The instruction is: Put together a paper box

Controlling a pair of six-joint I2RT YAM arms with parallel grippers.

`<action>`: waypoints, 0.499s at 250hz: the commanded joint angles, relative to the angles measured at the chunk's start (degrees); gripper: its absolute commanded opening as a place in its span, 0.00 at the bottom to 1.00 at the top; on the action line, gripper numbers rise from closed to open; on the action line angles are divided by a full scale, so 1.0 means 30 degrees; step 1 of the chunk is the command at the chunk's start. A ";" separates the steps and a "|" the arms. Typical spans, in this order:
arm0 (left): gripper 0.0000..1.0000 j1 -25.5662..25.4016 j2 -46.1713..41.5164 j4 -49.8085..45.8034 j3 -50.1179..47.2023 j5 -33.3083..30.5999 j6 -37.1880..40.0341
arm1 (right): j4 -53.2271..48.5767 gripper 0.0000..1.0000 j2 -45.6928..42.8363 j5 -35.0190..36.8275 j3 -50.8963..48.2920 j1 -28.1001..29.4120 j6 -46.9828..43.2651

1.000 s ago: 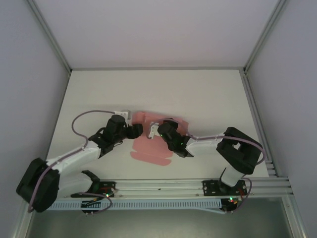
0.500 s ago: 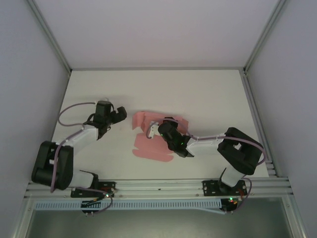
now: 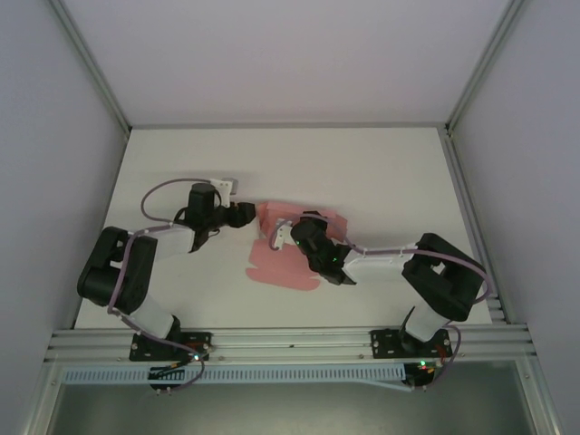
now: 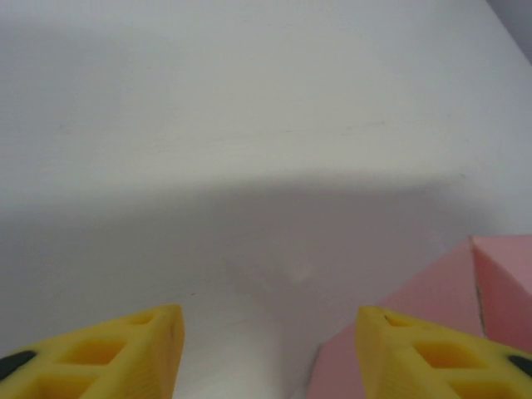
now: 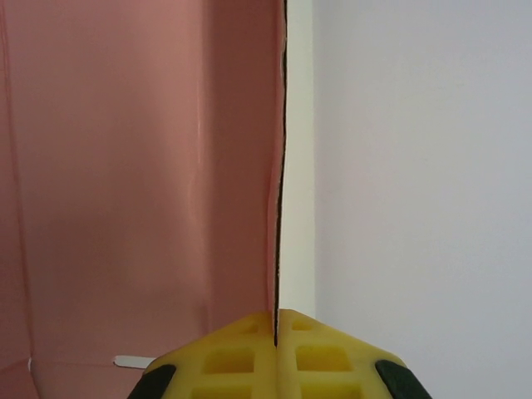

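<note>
Right wrist shows the right gripper [image 5: 275, 317] pinching an upright edge of the paper box [image 5: 125, 166]; the left gripper [image 4: 268, 326], jaws parted, sits just beside it.

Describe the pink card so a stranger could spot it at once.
On the white table, look near the middle. There lies the paper box, a thin card sheet with one panel raised and pinched in the right gripper, the left gripper close beside it. It is the only pink thing there.
</note>
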 commanded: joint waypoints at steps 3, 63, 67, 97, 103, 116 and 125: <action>0.55 -0.0382 0.0271 0.1910 -0.0621 0.1350 0.1157 | -0.0567 0.00 0.0104 0.0026 0.0620 -0.0035 0.0447; 0.49 -0.1003 0.0407 0.3272 -0.1973 0.1498 0.0954 | -0.1602 0.00 -0.0282 0.0340 0.0591 0.0023 0.0603; 0.49 -0.1047 0.0407 0.3506 -0.2147 0.1513 0.0913 | -0.1671 0.00 -0.0302 0.0352 0.0579 0.0023 0.0654; 0.48 -0.1359 0.0075 0.5186 -0.3451 0.1210 0.0615 | -0.2108 0.00 -0.0514 0.0446 0.0457 0.0081 0.0830; 0.48 -0.1352 0.0006 0.5423 -0.3673 0.1076 0.0611 | -0.2211 0.00 -0.0494 0.0474 0.0448 0.0107 0.0854; 0.48 -0.1349 -0.0120 0.5601 -0.3928 0.1033 0.0881 | -0.2394 0.00 -0.0466 0.0529 0.0390 0.0200 0.0897; 0.48 -0.1350 -0.0134 0.5532 -0.3918 0.1068 0.1015 | -0.2410 0.00 -0.0467 0.0579 0.0380 0.0242 0.0972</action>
